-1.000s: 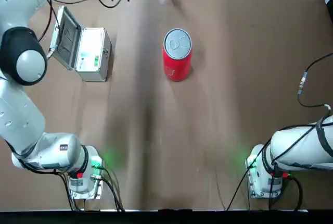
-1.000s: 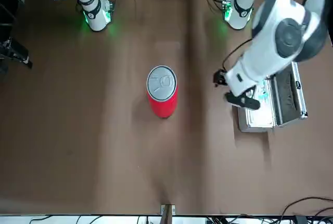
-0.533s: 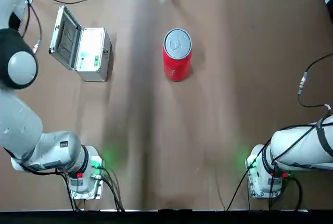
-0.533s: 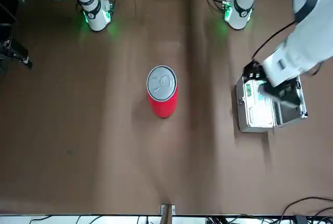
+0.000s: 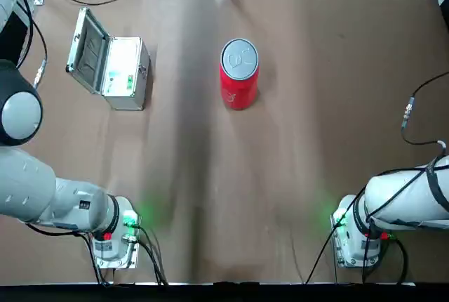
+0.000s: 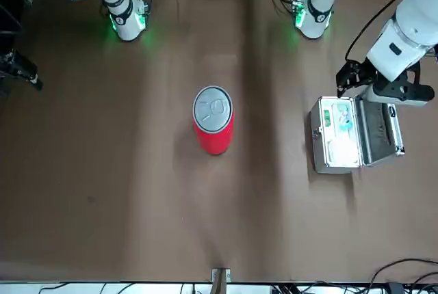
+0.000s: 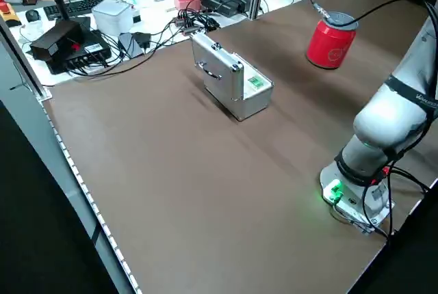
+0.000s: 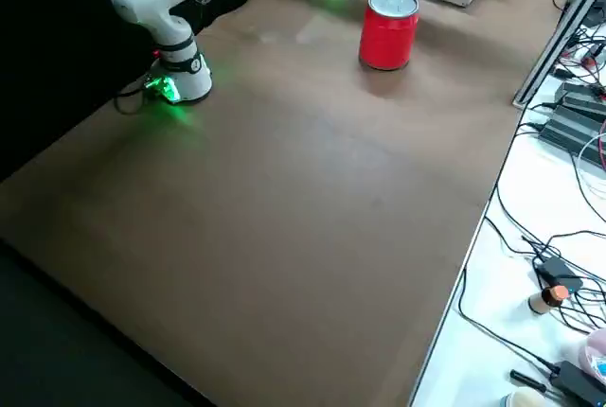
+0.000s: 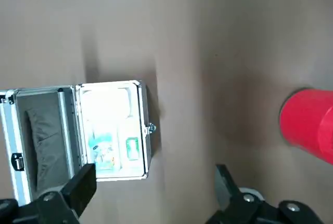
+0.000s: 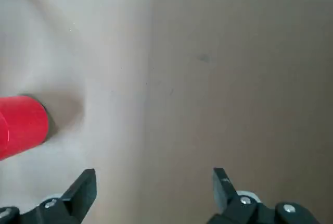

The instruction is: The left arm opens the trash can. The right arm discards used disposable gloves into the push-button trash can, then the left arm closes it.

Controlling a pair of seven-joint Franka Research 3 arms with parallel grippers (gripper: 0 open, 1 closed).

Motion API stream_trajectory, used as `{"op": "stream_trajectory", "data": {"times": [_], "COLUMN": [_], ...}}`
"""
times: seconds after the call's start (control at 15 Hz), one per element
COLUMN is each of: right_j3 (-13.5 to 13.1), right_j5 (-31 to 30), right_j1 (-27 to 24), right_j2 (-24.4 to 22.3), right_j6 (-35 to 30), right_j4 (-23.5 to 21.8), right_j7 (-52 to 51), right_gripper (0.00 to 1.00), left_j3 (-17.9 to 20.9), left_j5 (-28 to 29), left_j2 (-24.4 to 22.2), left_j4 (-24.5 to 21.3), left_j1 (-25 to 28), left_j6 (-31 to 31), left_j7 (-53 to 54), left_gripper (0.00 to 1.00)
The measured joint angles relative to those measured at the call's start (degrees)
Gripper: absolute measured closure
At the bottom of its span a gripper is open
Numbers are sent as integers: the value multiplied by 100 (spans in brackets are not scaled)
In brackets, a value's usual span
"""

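Where top view crops it, left gripper (image 6: 383, 87) over silver box (image 6: 350, 135)

One trash can (image 5: 239, 74), one silver case (image 5: 112, 69), two arms.

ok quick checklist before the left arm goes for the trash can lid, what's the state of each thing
1. Trash can upright, mid table: ok.
2. Lid shut, button unpressed: ok as a start.
3. Left gripper open, empty: ok.
4. Left gripper over the can: not ok, it is above the silver box.
5. Right gripper holding gloves: not ok, open and empty.
6. Gloves anywhere on the table: cannot tell, none visible.
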Motion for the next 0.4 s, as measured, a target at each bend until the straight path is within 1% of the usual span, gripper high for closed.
{"op": "stream_trajectory", "data": {"times": [0.4], "right_j3": [1], "right_j5": [0], "right_j1": [1], "right_j2": [0], "right_j6": [0], "right_j4": [0], "right_j7": [0], "right_gripper": [1], "left_j3": [73], "left_j5": [0], "left_j2": [35], "left_j4": [-5], "left_j1": [45], "left_j6": [94], "left_j7": [-46], "left_gripper": [0]}}
